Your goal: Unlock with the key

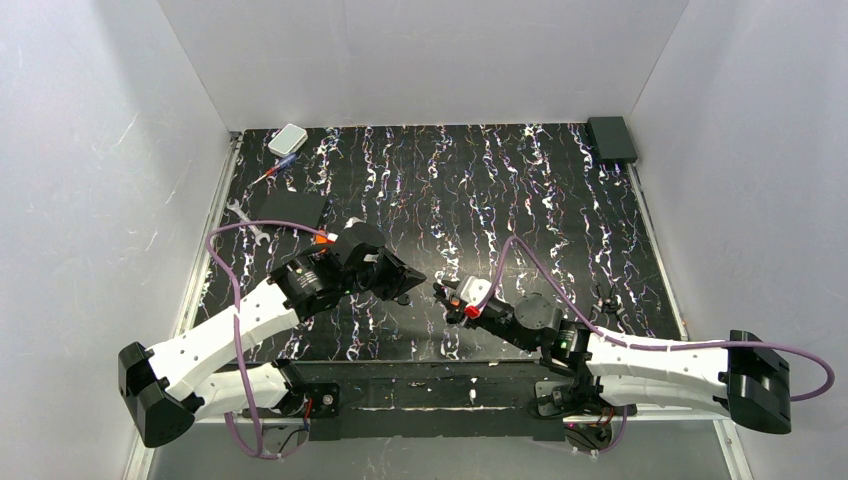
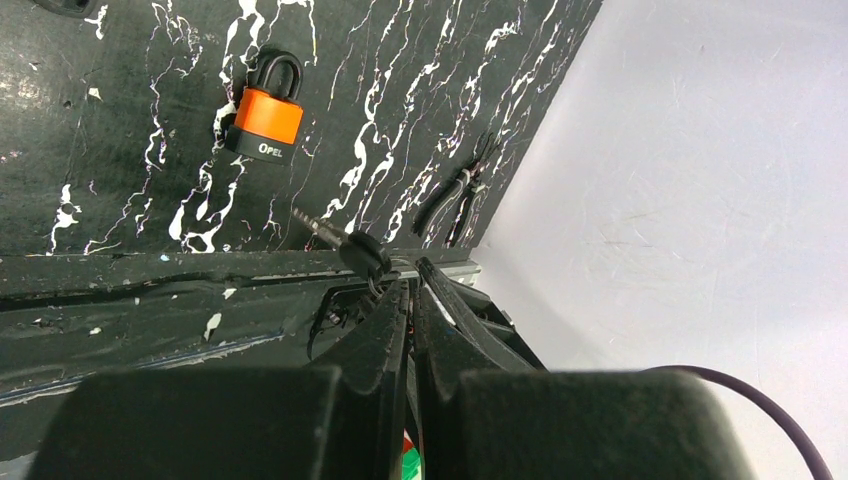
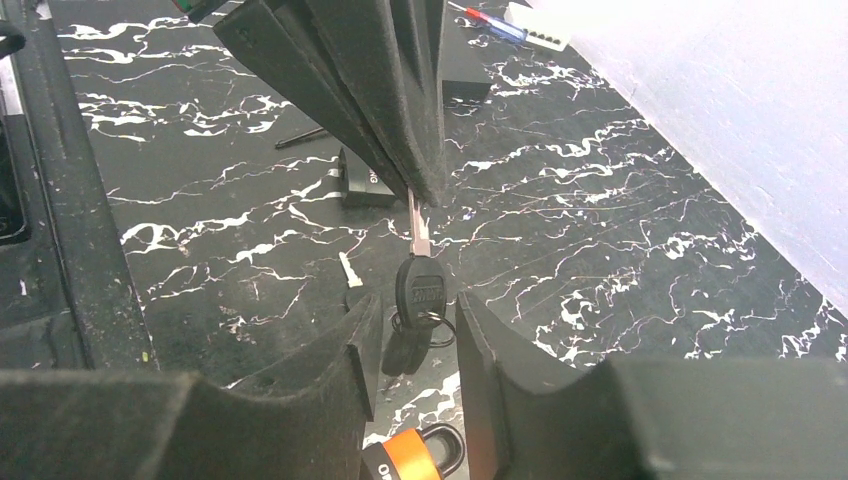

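The key (image 3: 421, 285) has a black head and a thin metal blade. A ring and a second black key hang under it. My left gripper (image 2: 410, 275) is shut on the key's blade and holds it above the table; its fingers (image 3: 390, 110) come down from the top of the right wrist view. My right gripper (image 3: 418, 305) is open, with the key's head between its fingertips and touching neither. The orange and black padlock (image 2: 262, 122) lies flat on the table, just under the right gripper (image 3: 418, 452). In the top view the two grippers meet tip to tip, left (image 1: 412, 283) and right (image 1: 447, 294).
Black pliers (image 1: 607, 300) lie at the right edge of the table. A black box (image 1: 612, 138) sits at the far right corner. A white box (image 1: 287, 138), a blue and red tool (image 1: 270, 172), a wrench (image 1: 243, 215) and a flat black pad (image 1: 290, 208) lie at the far left.
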`<state>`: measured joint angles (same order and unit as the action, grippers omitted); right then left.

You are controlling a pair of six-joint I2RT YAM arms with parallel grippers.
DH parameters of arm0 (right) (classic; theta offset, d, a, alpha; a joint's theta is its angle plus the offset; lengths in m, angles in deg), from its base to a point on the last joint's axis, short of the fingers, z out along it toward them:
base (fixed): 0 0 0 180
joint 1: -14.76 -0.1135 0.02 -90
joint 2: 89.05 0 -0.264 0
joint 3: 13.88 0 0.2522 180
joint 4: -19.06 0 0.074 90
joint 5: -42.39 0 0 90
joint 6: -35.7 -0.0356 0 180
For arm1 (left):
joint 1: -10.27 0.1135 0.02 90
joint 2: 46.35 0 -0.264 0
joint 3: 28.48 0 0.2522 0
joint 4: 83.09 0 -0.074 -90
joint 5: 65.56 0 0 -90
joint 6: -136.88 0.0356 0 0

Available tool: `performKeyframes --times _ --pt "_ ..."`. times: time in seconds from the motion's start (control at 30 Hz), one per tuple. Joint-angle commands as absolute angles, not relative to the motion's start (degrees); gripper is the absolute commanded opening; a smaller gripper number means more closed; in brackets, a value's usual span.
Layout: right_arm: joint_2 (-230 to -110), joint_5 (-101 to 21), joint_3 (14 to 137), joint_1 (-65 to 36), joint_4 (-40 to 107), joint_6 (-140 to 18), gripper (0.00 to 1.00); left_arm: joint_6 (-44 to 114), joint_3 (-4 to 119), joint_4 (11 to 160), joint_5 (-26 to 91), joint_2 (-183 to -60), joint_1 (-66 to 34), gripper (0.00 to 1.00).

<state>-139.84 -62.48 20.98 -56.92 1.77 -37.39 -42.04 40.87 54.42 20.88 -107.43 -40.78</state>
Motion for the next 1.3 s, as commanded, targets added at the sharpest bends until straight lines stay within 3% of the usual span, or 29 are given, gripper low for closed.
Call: performKeyframes --times 0.0,0.13,0.4,0.5,0.6,0.67,0.8,0.87,0.93,1.27 --pt "-140.48 -65.2 22.98 -57.52 -3.84 -36.07 0.41 -42.09 40.46 54.31 20.75 -106.8 -40.38 0.0" --pt "-141.34 -65.54 23.02 -57.74 -5.05 -35.64 0.38 -42.11 40.0 54.22 20.66 -106.59 -40.28 0.0" --pt "-143.19 -66.86 23.52 -58.01 -4.81 -35.23 0.16 -41.97 39.79 54.12 20.55 -106.43 -40.03 0.0" --pt "-143.2 -67.2 23.56 -58.01 -4.57 -35.36 0.02 -42.04 39.55 54.4 20.73 -106.41 -39.85 0.0" --pt "-142.66 -67.36 23.82 -58.1 -3.71 -36.19 0.01 -42.06 39.38 54.2 21.06 -106.31 -39.58 0.0" --pt "-141.98 -66.93 24.14 -58.05 -2.36 -37.15 0.01 -41.79 38.98 54.56 21.11 -105.84 -39.32 0.09" --pt "-139.92 -66.37 23.92 -58.1 -0.06 -40.88 0.01 -40.45 36.89 57.01 20.12 -103.59 -39.15 0.57" --pt "-138.35 -66.41 22.91 -58.1 -0.01 -44.32 0.01 -39.61 36.12 57.75 19.35 -102.06 -39.13 0.74" --pt "-136.58 -65.79 21.84 -58.1 0.34 -47.39 0.01 -38.32 35.91 57.31 18.2 -100.79 -39.04 0.8" --pt "-131.09 -64.39 21.25 -58.1 5.44 -58.66 0.01 -33.0 32.63 56.84 13.72 -93.81 -39.04 0.81"
